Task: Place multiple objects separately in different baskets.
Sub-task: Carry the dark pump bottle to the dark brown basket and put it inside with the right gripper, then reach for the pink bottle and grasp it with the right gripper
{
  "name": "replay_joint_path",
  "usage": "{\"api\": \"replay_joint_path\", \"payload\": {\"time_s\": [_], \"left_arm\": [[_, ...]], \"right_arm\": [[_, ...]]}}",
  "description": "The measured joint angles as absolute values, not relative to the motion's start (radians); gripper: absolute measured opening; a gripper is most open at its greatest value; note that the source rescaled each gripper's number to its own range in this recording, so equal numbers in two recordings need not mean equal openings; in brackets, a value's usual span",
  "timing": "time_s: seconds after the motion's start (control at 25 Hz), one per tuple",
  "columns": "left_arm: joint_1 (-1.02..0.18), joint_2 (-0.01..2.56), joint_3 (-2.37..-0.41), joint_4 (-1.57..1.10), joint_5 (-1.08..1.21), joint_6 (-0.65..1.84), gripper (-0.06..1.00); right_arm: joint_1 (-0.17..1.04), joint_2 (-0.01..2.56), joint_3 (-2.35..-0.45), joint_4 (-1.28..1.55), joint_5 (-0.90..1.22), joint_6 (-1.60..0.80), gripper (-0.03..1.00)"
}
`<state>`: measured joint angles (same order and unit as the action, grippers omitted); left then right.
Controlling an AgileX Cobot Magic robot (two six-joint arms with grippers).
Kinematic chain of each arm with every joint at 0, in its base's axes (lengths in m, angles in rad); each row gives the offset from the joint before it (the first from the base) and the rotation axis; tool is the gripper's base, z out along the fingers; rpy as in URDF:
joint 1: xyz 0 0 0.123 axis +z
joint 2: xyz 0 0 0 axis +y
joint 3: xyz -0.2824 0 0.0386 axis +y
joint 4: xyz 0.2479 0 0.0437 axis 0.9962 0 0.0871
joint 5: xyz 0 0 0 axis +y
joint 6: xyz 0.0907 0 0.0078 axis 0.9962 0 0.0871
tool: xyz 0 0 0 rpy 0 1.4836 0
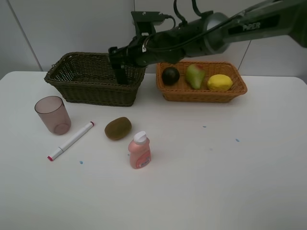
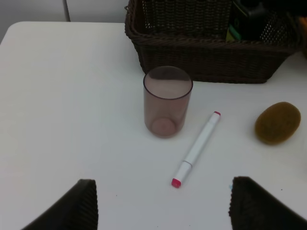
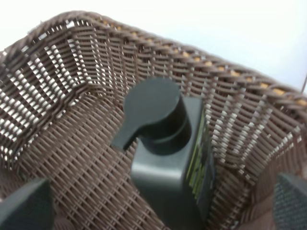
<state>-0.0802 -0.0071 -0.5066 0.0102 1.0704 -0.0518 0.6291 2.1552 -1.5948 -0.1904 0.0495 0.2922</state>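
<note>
The right gripper [image 3: 158, 203] hangs over the 3 o'clock end of the dark basket [image 1: 93, 93], which sits at 11 o'clock on the table [image 1: 216, 167]. Its jaws are spread wide and grip nothing. The black bottle [image 3: 168, 158] stands inside that basket between the fingertips, with a clear gap on each side. The orange basket [image 1: 201, 95], at 1 o'clock, holds the mangosteen [image 1: 170, 75], pear [image 1: 194, 76] and lemon [image 1: 219, 82] in a row. The cup [image 1: 53, 115] stands upright at 9 o'clock on the table. The marker [image 1: 71, 141] lies at the cup's 4 o'clock, and the kiwi [image 1: 118, 128] and pink bottle [image 1: 139, 151] are nearer the centre. The left gripper [image 2: 163, 206] is partly open and empty, above the table near the marker
</note>
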Motion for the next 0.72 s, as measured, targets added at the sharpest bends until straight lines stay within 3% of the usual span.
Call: {"api": "replay_joint_path", "payload": {"time_s": [0.72], "left_arm": [[-0.080,-0.007,-0.507,0.010,1.070,-0.052,0.74]], "right_arm": [[0.634,1.871,-1.597,-0.011,0.884,0.294,1.00]]}}
